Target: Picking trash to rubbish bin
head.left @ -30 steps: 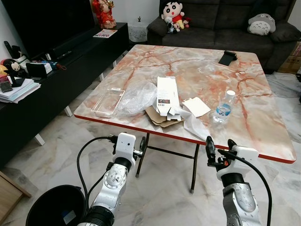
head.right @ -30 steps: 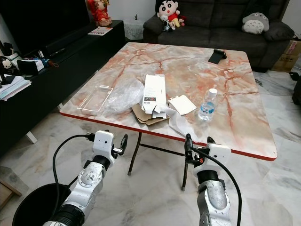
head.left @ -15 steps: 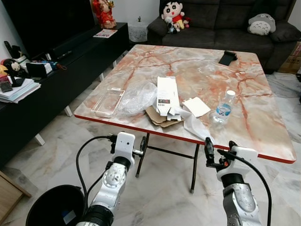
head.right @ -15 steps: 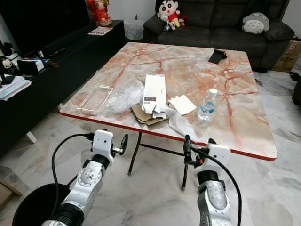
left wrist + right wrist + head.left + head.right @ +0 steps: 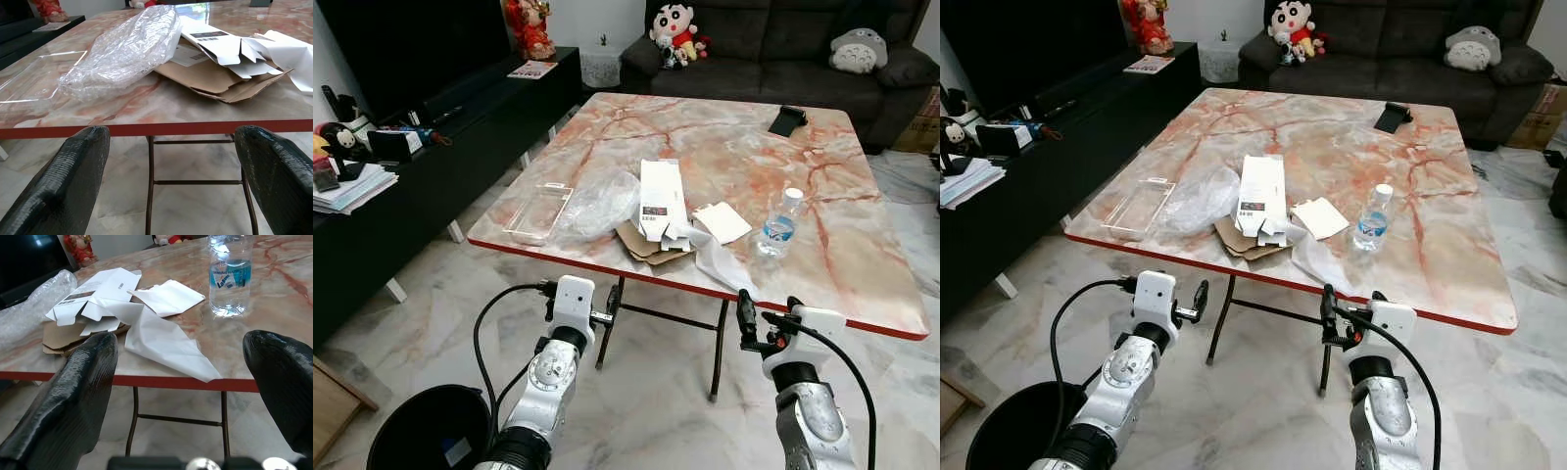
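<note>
Trash lies near the front edge of the marble worktop [image 5: 822, 264]: a crumpled plastic wrap [image 5: 597, 201], a flat cardboard piece [image 5: 646, 245], a white box [image 5: 661, 196], white paper [image 5: 720, 262] and a water bottle [image 5: 779, 223]. The rubbish bin [image 5: 426, 431] stands on the floor at the left. The left end effector [image 5: 168, 181] and the right end effector [image 5: 178, 382] hover before the edge, both released and holding nothing.

Two silver arms with white wrist blocks, black cables, black-fingered tools.
</note>
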Available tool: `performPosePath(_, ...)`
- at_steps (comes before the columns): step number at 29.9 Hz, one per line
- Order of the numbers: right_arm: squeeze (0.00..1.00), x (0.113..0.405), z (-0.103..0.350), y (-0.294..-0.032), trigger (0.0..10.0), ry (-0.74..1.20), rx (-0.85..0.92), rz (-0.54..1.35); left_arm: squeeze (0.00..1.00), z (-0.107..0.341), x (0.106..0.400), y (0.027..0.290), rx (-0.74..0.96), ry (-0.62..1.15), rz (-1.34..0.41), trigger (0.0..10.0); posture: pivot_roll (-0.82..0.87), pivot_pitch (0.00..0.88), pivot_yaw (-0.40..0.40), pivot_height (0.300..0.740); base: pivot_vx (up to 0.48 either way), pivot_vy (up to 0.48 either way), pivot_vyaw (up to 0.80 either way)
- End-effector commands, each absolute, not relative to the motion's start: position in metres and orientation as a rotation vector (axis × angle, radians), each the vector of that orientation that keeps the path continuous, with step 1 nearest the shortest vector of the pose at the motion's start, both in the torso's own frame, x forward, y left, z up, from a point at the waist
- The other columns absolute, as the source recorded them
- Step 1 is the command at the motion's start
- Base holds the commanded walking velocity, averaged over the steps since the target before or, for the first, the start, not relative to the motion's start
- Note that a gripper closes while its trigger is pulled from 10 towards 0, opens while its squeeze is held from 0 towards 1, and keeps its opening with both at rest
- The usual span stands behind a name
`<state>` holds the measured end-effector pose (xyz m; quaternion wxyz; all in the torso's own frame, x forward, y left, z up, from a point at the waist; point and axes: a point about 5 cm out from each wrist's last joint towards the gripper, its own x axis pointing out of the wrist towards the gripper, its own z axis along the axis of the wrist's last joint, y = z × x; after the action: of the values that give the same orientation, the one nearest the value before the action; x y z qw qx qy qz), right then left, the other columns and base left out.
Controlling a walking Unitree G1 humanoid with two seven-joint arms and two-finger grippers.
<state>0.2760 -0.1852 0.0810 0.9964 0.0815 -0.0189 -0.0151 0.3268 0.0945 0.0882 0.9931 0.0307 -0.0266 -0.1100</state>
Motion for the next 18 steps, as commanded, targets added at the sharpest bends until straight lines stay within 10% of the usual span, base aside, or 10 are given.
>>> performPosePath(1, 0.0, 0.277, 0.082, -0.185, 10.0, -0.043, 0.178, -0.029, 0.0, 0.08, 0.325, 0.096, 0.067, -0.009, -0.223, 10.0, 0.04, 0.041, 0.011, 0.74, 0.27, 0.0, 0.0)
performPosePath(18, 0.0, 0.278, 0.083, -0.187, 10.0, -0.041, 0.176, -0.04, 0.0, -0.031, 0.257, 0.171, 0.229, 0.546, -0.092, 10.0, 0.04, 0.038, 0.008, 0.74, 0.259, 0.0, 0.0)
